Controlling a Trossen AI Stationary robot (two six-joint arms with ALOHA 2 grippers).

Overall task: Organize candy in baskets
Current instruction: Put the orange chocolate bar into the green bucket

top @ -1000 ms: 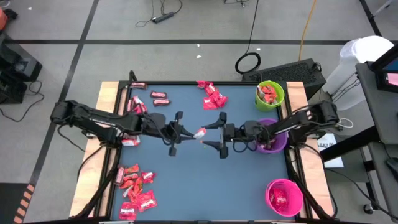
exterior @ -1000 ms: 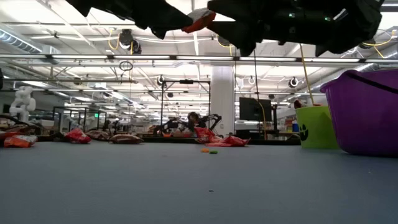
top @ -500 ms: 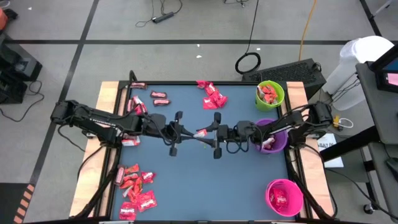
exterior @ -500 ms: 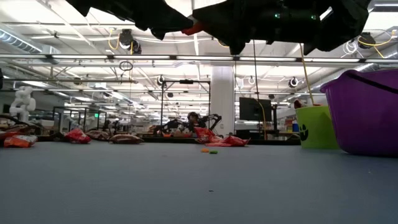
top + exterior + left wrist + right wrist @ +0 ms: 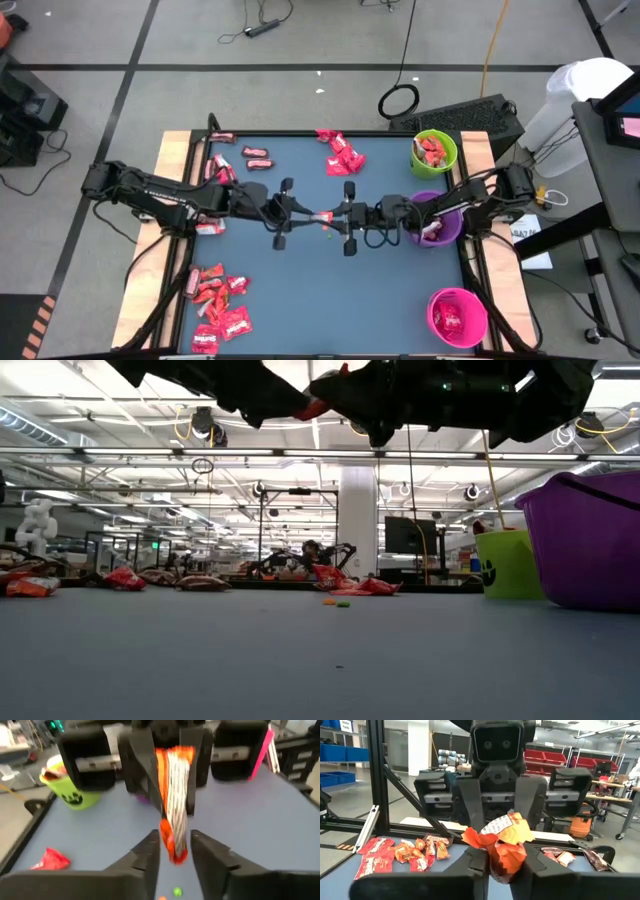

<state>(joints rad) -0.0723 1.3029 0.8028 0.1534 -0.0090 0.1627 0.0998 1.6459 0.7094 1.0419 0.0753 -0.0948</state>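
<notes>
High view straight down over the whole table (image 5: 300,290), low view level at tabletop height facing the room, each wrist view close behind its fingers facing the other arm, all sharing the table's middle.

Purple basket (image 5: 436,222) crowds the right arm (image 5: 470,200).

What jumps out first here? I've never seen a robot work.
Two dark arms meet mid-table, the left gripper and right gripper nose to nose with one orange-red candy between them, held above the blue table. Red candy piles lie along the left side; green, purple and pink baskets line the right.
</notes>
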